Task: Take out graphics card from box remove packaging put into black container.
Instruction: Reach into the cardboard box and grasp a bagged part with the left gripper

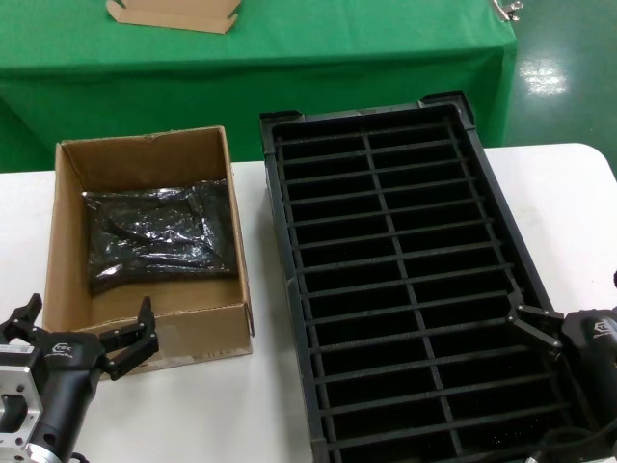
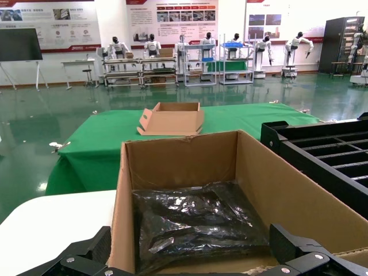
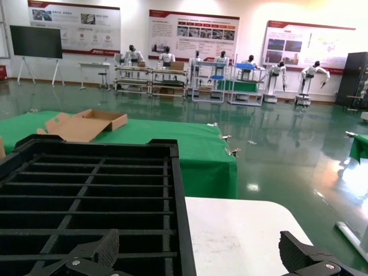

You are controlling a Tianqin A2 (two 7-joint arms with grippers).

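Note:
The brown box [image 1: 201, 334] stands on the left of the white table, open at the top. The shiny dark packaging [image 1: 159, 236] lies flat on its floor; the graphics card itself is hidden. To the right is the black container [image 1: 274, 198], its slots empty. My left gripper [image 1: 85, 333] is open, hovering at the box's near wall; its wrist view looks into the box [image 2: 178, 161] at the packaging [image 2: 195, 221] between the left gripper's [image 2: 191, 247] spread jaws. My right gripper [image 1: 578, 309] is open over the container's near right rim [image 3: 181, 195], with nothing in the right gripper [image 3: 199, 247].
Behind the white table [image 1: 569, 203] stands a green-covered table with a flat cardboard tray [image 1: 174, 13] on it. Bare white tabletop [image 3: 241, 230] lies to the right of the container. The box and container sit close together.

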